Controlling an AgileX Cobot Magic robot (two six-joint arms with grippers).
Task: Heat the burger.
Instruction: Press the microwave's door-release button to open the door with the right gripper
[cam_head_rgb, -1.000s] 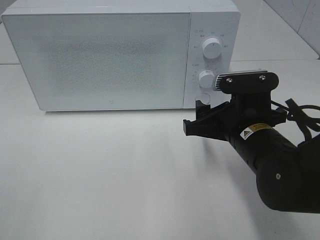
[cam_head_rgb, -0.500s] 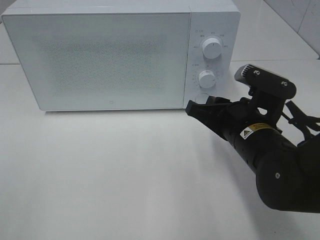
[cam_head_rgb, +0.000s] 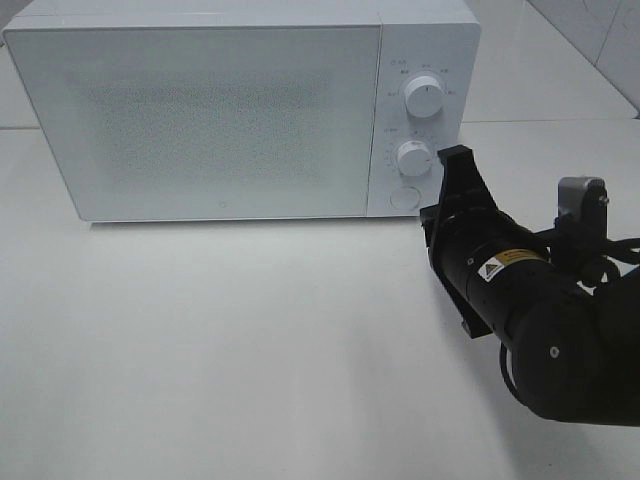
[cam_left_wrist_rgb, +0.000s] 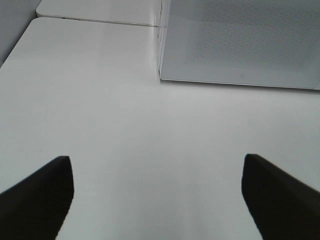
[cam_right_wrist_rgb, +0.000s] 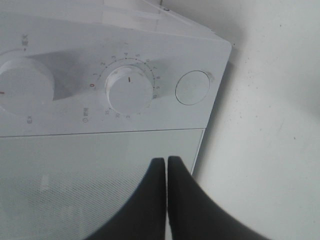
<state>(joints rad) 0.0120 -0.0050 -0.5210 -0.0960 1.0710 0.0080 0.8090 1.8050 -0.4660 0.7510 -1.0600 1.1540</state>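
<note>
Right gripper (cam_head_rgb: 456, 170), jaws pressed together on nothing, sits right of centre in the high view. Left gripper (cam_left_wrist_rgb: 156, 167) gapes wide, empty. One microwave (cam_head_rgb: 200, 110) carries two dials (cam_head_rgb: 424, 98) (cam_head_rgb: 413, 157) and one round button (cam_head_rgb: 403, 196).

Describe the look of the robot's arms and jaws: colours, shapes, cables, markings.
The right arm is glossy black, built of thick rounded cylinders, with a small yellow-and-white warning label, thin black cables and a grey camera bracket. The right gripper has black, tapering jaws; the left gripper shows two dark wedge-shaped jaws.
</note>
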